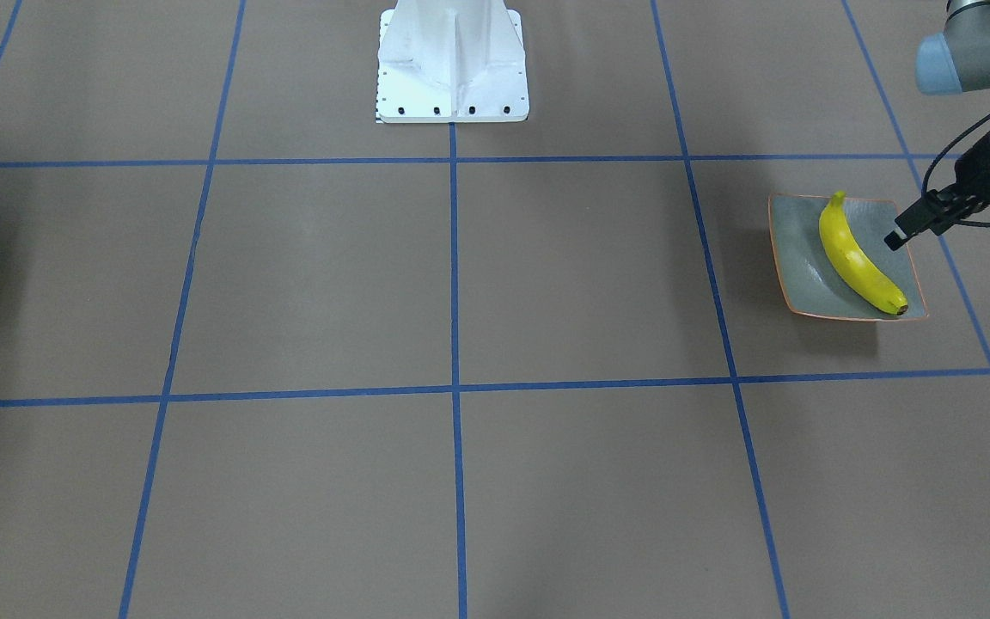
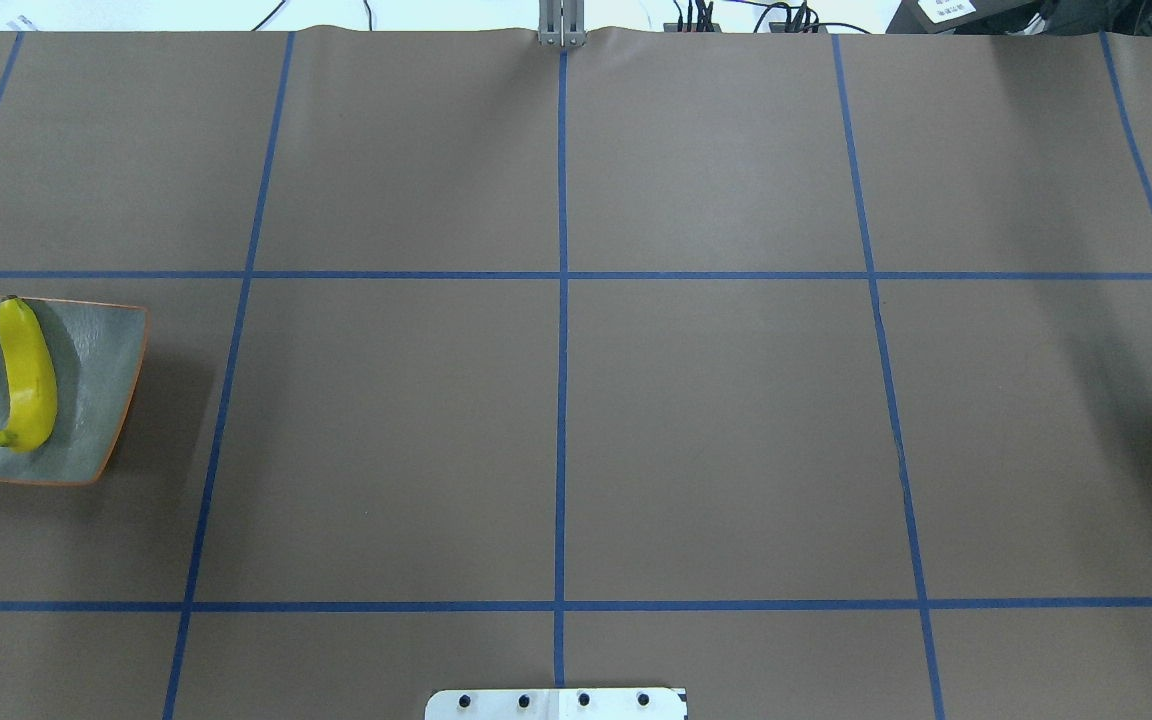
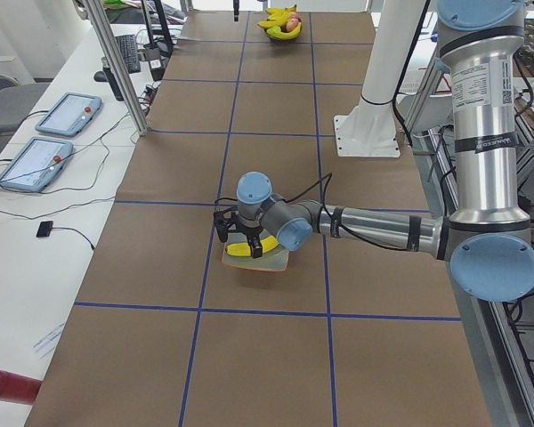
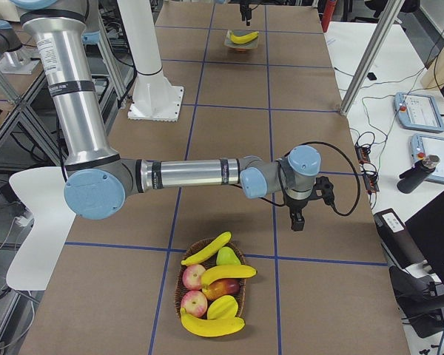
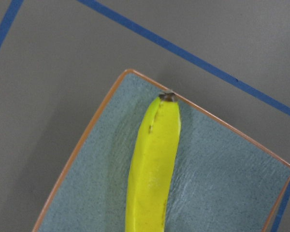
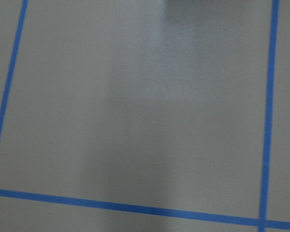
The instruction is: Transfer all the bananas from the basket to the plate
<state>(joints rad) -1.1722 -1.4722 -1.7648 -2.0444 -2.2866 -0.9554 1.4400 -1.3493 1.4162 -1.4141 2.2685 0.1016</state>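
While one banana (image 1: 858, 258) lies along the plate (image 1: 804, 258) near the left end of the table (image 1: 546, 275), its dark blunt tip sits against the plate's rim on the side away from the robot. The left gripper (image 1: 899, 234) hangs over the plate's outer edge, just beside that half of the banana and not touching it. Its jaws look parted and hold nothing. Near the table's right end stands a basket (image 4: 180, 279) with the other bananas (image 4: 211, 325) heaped among other fruit. The right gripper (image 4: 296, 220) hangs over bare table near the basket, apart from it. Its jaws stand open.
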